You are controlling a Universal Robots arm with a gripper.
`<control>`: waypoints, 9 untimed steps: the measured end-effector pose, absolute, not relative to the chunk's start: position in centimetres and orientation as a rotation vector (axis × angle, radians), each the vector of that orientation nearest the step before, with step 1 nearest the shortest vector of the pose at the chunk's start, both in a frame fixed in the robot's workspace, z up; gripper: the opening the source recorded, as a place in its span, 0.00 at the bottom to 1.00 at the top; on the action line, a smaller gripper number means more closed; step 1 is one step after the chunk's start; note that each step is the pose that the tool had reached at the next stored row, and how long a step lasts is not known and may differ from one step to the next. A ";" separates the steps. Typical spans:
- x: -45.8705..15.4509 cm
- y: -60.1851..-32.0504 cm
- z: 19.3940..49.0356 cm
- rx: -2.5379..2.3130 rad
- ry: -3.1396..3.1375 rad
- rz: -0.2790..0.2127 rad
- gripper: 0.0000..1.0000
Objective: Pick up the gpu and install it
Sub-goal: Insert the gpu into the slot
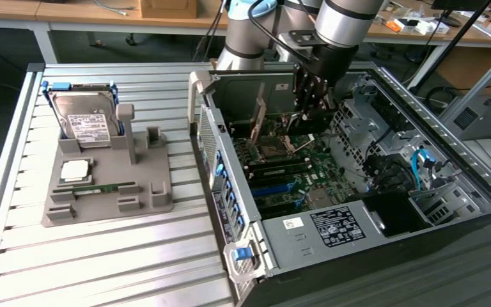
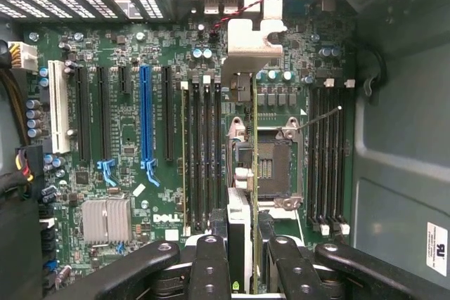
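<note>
The gpu (held edge-on) sits clamped between the jaws above the motherboard.

Slatted aluminium worktable
Resting on it: grey plastic parts holder, left of frame; open black computer tower case, right.

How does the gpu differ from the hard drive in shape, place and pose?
The gpu is a thin green card with a silver bracket; the hard drive is a boxy silver block with a white label. The gpu is gripped in the claw above the motherboard inside the computer case; the hard drive stands in the gray holder on the table outside it. Both are on edge.
</note>
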State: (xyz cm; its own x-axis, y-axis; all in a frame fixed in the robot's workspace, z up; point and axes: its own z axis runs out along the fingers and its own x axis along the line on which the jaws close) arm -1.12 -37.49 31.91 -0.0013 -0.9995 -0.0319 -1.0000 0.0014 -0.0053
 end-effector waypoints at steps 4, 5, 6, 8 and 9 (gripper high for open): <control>-1.1 -37.5 31.9 -2.212 2.194 0.030 0.27; -1.1 -37.5 31.9 -2.214 2.191 0.030 0.27; -1.1 -37.5 31.9 -2.217 2.189 0.030 0.27; -1.1 -37.5 31.9 -2.223 2.183 0.030 0.27; -1.1 -37.5 31.9 -2.226 2.180 0.030 0.27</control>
